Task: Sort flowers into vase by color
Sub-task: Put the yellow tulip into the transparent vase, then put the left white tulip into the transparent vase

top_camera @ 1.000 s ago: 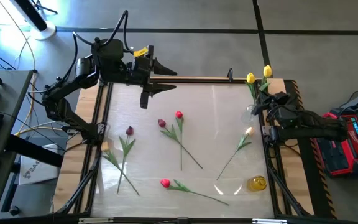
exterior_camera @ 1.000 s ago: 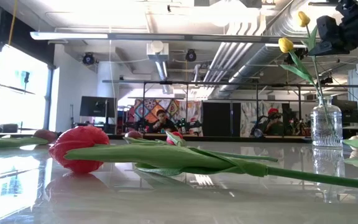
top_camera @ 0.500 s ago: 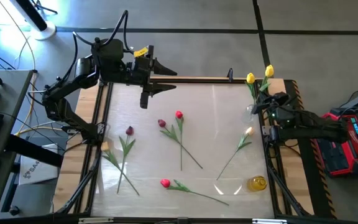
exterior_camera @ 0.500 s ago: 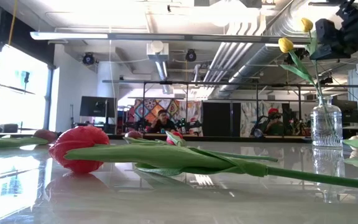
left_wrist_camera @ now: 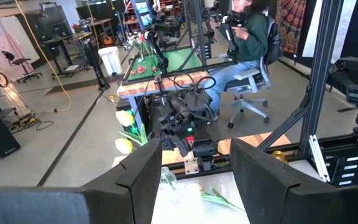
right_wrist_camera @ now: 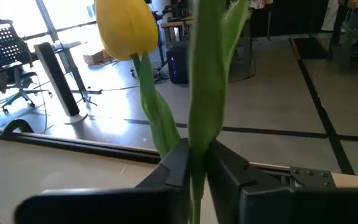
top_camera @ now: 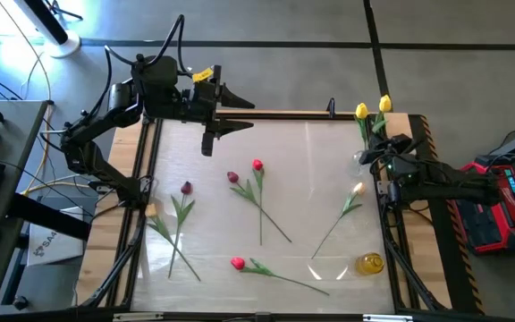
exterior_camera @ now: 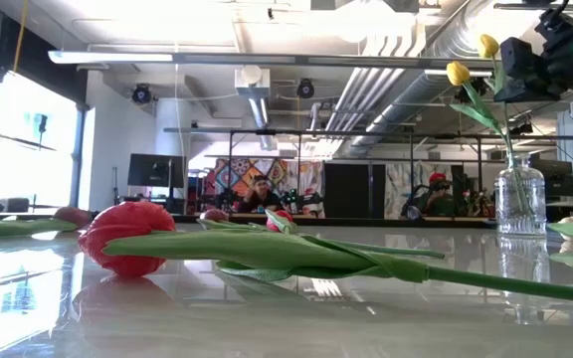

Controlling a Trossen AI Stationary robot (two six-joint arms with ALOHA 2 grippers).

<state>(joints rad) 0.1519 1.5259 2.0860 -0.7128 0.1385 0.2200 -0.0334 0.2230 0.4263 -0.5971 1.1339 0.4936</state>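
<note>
A clear glass vase stands at the table's far right. One yellow tulip stands in it. My right gripper is beside the vase's top, shut on the stem of a second yellow tulip. Red, dark red, maroon, red and peach tulips lie flat on the table. My left gripper hangs open above the far left edge, holding nothing. My right gripper pinches the yellow tulip's green stem between its two fingers, well below the head. The fingers come level from the table's right side and lie across the stem. The tulip stands nearly upright, head above the fingers, its stem running down into the vase mouth.
A yellow round jar stands near the front right corner. Metal frame posts run along both table sides. The table's far middle is free of flowers. People sit at desks in the room beyond the table.
The held yellow tulip's head has sunk a little and now stands closer to the other yellow head, with my right gripper still on its stem. The tulips on the table have not moved.
</note>
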